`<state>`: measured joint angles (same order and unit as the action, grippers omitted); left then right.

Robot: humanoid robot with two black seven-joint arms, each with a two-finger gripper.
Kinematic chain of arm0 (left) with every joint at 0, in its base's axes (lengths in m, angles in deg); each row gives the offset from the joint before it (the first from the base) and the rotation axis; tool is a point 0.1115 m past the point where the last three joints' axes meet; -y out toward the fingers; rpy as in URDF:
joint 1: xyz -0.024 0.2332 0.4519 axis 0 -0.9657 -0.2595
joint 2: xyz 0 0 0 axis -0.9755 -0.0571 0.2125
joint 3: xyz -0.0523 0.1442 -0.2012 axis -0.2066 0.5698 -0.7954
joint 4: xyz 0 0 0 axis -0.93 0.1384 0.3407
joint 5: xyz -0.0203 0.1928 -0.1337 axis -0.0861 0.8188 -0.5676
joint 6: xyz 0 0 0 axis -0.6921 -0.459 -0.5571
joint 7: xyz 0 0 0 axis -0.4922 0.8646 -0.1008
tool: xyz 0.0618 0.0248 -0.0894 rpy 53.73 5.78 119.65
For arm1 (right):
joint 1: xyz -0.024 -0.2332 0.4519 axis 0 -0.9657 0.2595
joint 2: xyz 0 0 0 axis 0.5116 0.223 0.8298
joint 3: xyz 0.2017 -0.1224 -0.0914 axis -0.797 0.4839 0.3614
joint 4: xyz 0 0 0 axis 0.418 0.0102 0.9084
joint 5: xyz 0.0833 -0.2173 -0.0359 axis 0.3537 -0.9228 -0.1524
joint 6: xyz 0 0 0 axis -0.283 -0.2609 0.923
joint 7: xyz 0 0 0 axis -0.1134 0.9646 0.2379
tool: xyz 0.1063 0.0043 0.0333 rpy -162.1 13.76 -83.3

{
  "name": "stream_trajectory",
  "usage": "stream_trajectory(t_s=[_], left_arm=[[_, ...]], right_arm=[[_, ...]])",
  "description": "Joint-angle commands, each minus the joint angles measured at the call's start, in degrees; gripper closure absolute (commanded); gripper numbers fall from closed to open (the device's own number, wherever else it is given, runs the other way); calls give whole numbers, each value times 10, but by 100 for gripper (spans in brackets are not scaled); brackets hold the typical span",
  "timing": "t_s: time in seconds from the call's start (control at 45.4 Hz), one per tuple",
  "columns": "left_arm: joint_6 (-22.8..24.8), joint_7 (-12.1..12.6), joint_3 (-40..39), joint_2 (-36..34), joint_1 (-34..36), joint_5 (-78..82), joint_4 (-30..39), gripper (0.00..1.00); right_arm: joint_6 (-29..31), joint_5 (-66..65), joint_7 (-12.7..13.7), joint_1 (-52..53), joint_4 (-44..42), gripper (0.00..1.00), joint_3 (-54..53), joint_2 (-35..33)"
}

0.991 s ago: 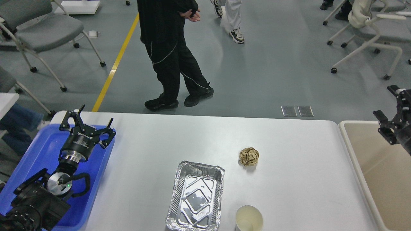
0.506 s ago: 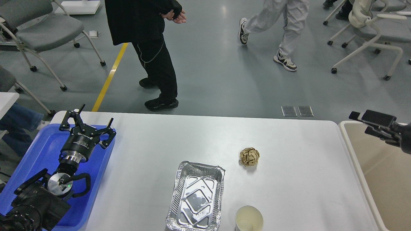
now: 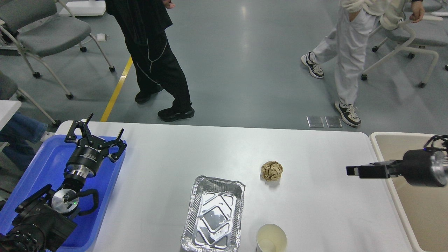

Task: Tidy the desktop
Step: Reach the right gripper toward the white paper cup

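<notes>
The white desktop [image 3: 315, 210] carries a crumpled brown paper ball [image 3: 271, 170] in the middle. An empty foil container [image 3: 213, 218] and a paper cup [image 3: 271, 239] stand at its front edge. My left gripper [image 3: 99, 133] is open and empty, held over the blue tray [image 3: 45, 161] at the table's left end. My right gripper [image 3: 353, 170] reaches in from the right over the table's right edge and points left toward the paper ball, well short of it. It is seen side-on, so its fingers cannot be told apart.
A beige tub [image 3: 416, 210] stands against the table's right end. Two people [image 3: 154, 56] walk on the floor behind the table. Wheeled chairs [image 3: 45, 35] stand at the back left and back right.
My right gripper has swung down and left from above the tub to over the table's right edge. The left arm has not moved. The people behind have walked on.
</notes>
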<state>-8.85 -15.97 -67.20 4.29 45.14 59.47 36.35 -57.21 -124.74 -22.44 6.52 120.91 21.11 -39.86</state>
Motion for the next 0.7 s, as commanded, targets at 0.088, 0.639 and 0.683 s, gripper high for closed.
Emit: stream_trajectory(t_s=[0.088, 0.639, 0.683], left_arm=[[0, 0, 0, 0, 0, 0, 0, 0], [0, 0, 0, 0, 0, 0, 0, 0], [0, 0, 0, 0, 0, 0, 0, 0]], right_arm=[[24, -51, 0, 97, 12, 0, 104, 131], [29, -55, 0, 134, 28, 0, 223, 288], [27, -55, 0, 126, 23, 0, 220, 295]])
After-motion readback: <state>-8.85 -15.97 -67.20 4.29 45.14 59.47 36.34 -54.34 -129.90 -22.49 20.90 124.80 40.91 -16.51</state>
